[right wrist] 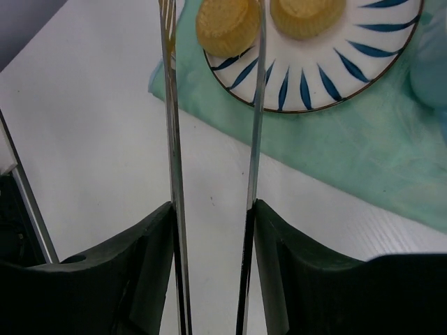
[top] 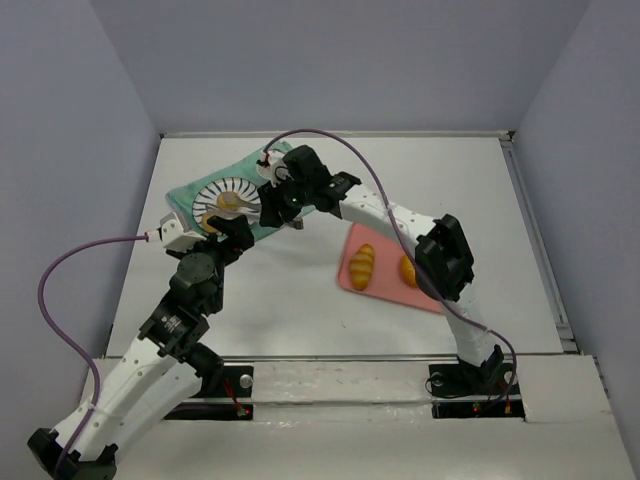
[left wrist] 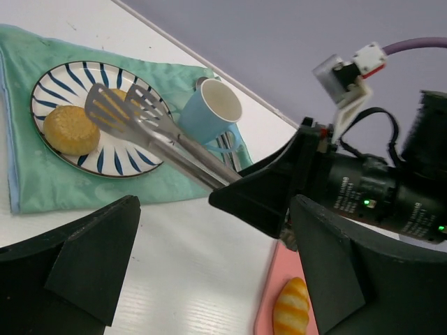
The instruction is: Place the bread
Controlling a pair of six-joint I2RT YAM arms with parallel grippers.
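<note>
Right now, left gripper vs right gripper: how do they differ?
The left gripper is open and empty; the right gripper is shut on the tongs. The left gripper hovers over bare table beside the cloth; the right gripper's tongs reach over the plate, at a bun. Both are black, two-fingered.

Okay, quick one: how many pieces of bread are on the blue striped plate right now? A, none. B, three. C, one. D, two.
D: the right wrist view shows one round bun and a second bun side by side on the plate, at the far end of the tongs held in the right end effector.
</note>
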